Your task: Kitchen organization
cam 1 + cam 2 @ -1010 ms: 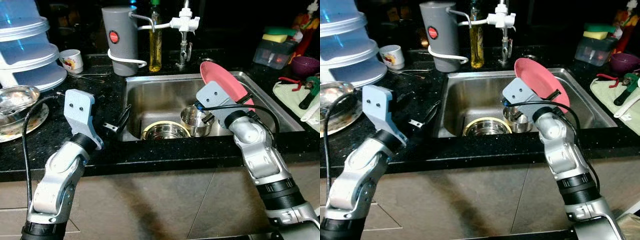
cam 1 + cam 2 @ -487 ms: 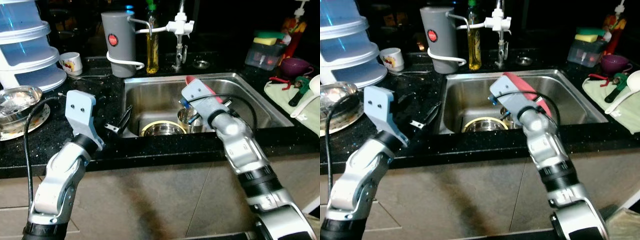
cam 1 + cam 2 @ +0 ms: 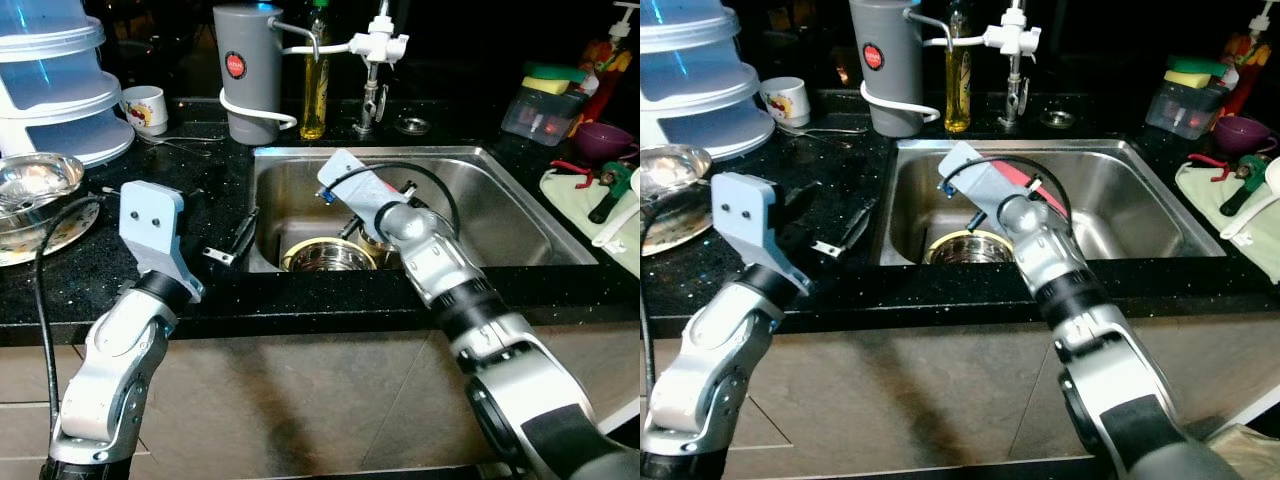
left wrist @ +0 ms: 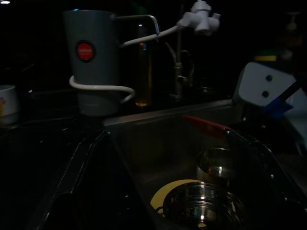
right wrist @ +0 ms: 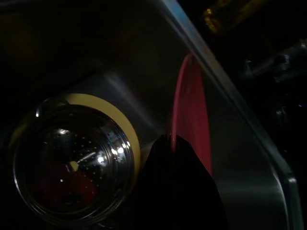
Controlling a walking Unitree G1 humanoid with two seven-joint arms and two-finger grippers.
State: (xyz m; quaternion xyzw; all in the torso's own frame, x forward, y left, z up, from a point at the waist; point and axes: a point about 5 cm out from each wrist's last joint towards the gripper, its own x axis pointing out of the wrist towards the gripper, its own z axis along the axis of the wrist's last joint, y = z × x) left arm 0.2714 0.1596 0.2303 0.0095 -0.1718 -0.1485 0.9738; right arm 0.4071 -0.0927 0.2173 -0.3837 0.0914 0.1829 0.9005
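A pink plate [image 3: 1026,186] stands on edge inside the steel sink [image 3: 500,205], and my right gripper [image 5: 171,141] is shut on its rim. The plate [image 5: 193,108] leans close to the sink's wall. Below it a perforated steel bowl [image 3: 330,258] sits on a yellow plate [image 5: 125,125], with a steel cup [image 4: 216,165] beside it. My left gripper [image 3: 235,243] hovers open over the counter at the sink's left rim and holds nothing.
Behind the sink stand a grey jug [image 3: 245,70], an oil bottle [image 3: 314,85] and the tap [image 3: 375,45]. On the left counter are stacked containers [image 3: 50,85], a mug [image 3: 147,108] and a steel bowl [image 3: 35,180]. A sponge box [image 3: 545,100] and a purple bowl [image 3: 605,140] sit at right.
My right gripper has swung the pink plate left and down into the sink, turning it edge-on. The left arm has hardly moved. The camera shifted a little.
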